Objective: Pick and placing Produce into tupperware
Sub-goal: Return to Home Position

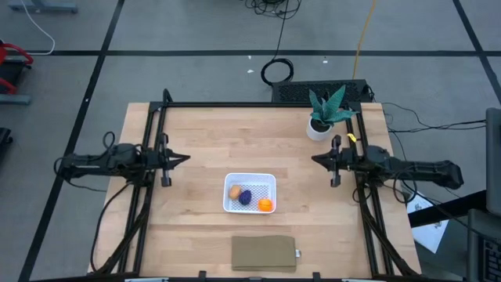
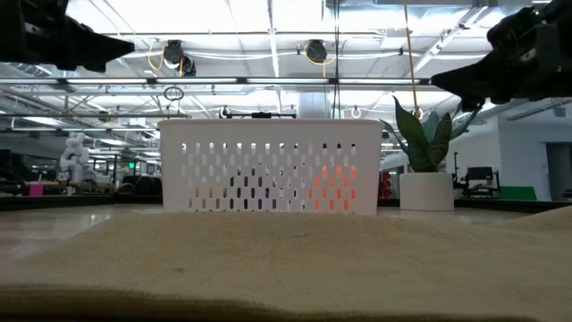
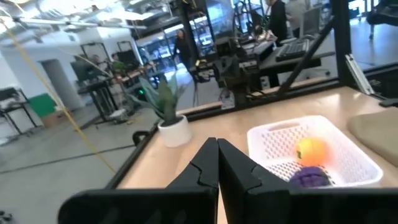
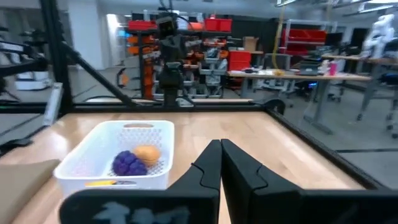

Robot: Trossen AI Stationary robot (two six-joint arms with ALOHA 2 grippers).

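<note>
The tan potato [image 1: 235, 190], purple blackberry [image 1: 245, 197] and orange piece [image 1: 265, 204] lie inside the white perforated container [image 1: 250, 178]. The left gripper [image 1: 185, 159] and right gripper [image 1: 315, 160] hang on either side of the container, raised and well apart from it, each with its fingers pressed together.

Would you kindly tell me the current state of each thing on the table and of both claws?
Left claw: shut, empty, at table's left side
Right claw: shut, empty, at table's right side
Tupperware: upright, holds three pieces
Orange piece: in tupperware
Tan piece: in tupperware
Purple piece: in tupperware
Potted plant: upright
Brown pad: flat
</note>
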